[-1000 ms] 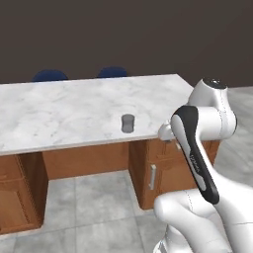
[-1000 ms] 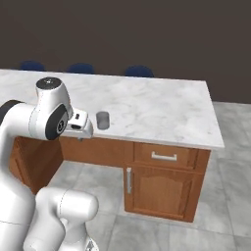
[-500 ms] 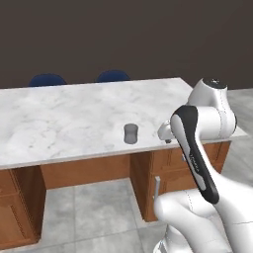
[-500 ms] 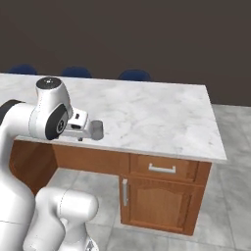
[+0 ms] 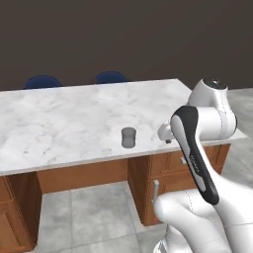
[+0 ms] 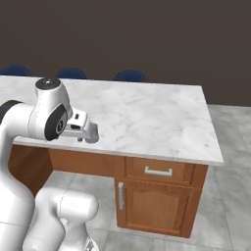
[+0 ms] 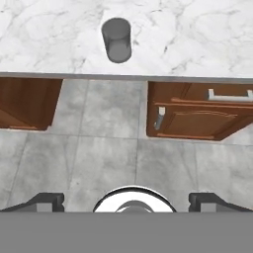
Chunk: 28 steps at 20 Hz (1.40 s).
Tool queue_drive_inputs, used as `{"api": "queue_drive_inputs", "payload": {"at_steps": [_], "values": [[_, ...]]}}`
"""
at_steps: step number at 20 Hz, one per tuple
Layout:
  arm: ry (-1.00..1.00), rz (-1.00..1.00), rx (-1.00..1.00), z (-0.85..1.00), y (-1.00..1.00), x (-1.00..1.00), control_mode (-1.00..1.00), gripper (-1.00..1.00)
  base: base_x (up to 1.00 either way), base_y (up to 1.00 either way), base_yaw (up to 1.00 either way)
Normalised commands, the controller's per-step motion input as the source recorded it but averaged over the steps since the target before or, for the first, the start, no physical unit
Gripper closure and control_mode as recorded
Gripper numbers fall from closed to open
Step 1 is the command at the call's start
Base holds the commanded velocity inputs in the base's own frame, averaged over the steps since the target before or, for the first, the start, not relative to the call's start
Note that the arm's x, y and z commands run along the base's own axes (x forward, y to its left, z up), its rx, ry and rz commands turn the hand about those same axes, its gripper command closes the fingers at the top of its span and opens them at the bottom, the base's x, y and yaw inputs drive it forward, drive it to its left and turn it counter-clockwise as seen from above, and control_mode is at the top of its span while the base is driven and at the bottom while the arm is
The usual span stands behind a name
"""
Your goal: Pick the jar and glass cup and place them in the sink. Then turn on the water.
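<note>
The glass cup (image 5: 128,137) is plain translucent grey on a white counter (image 5: 59,123) veined with grey marble — warm brown wood cabinets (image 7: 197,116) below, pale grey floor tiles (image 7: 99,158), dark blue chairs (image 5: 111,77) behind.

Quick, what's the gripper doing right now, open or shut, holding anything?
Gripper: open and empty; the plain grey cylindrical glass cup stands apart on the white marble counter.
</note>
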Motion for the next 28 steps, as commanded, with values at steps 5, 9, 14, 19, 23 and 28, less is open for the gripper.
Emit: {"api": "queue_drive_inputs", "payload": {"at_steps": [5, 9, 14, 19, 23, 28], "values": [[0.00, 0.00, 0.00, 0.00, 0.00, 0.00, 1.00, -1.00, 0.62, -0.25, 0.00], [0.00, 0.00, 0.00, 0.00, 0.00, 0.00, 1.00, -1.00, 0.50, -0.22, 0.00], [0.00, 0.00, 0.00, 0.00, 0.00, 0.00, 1.00, -1.00, 0.39, -0.10, 0.00], [0.00, 0.00, 0.00, 0.00, 0.00, 0.00, 1.00, -1.00, 0.28, 0.00, 0.00], [0.00, 0.00, 0.00, 0.00, 0.00, 0.00, 1.00, -1.00, 0.39, 0.00, 0.00], [0.00, 0.00, 0.00, 0.00, 0.00, 0.00, 1.00, -1.00, 0.35, 0.00, 0.00]]}}
